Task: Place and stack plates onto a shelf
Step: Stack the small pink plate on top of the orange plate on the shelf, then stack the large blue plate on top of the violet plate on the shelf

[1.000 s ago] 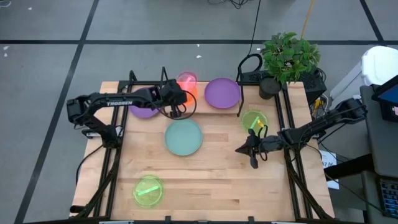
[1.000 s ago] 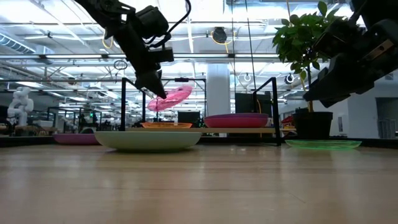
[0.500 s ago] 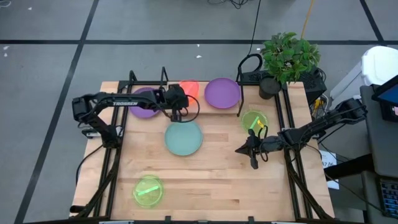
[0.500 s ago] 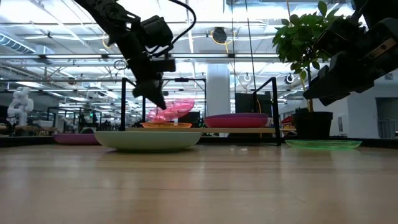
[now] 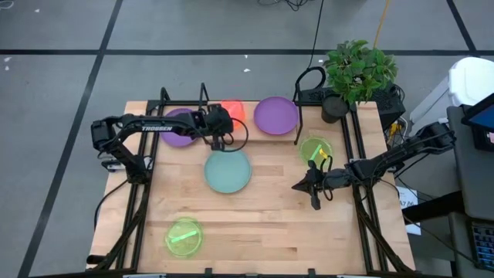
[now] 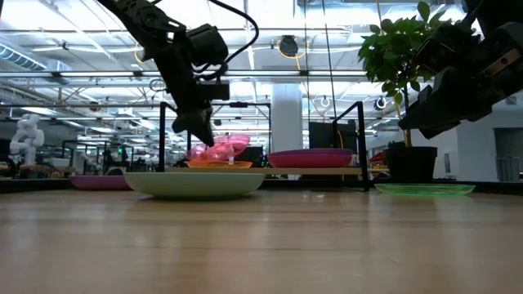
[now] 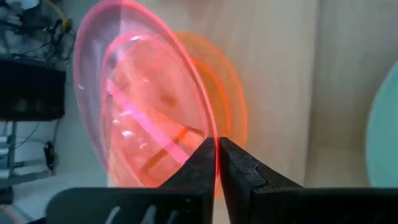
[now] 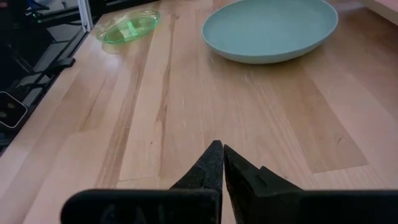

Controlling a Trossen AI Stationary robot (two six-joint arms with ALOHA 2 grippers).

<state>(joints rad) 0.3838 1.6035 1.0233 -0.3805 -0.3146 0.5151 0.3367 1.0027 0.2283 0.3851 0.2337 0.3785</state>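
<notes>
Red plate, translucent, now sits much lower than a second ago: then it was tilted high above the shelf, now its edge nearly rests on the orange plate already lying at the shelf's left end. Left tool remains narrowly pinched on the red plate's rim, fingers nearly together. Judgement: stacking of this plate is at the release step; letting go should drop it onto the orange one. Purple plate occupies the shelf's right end. Teal plate, two green plates and another purple plate wait on the table. Right tool hovers shut, empty, unchanged, near the right-hand green plate.
</notes>
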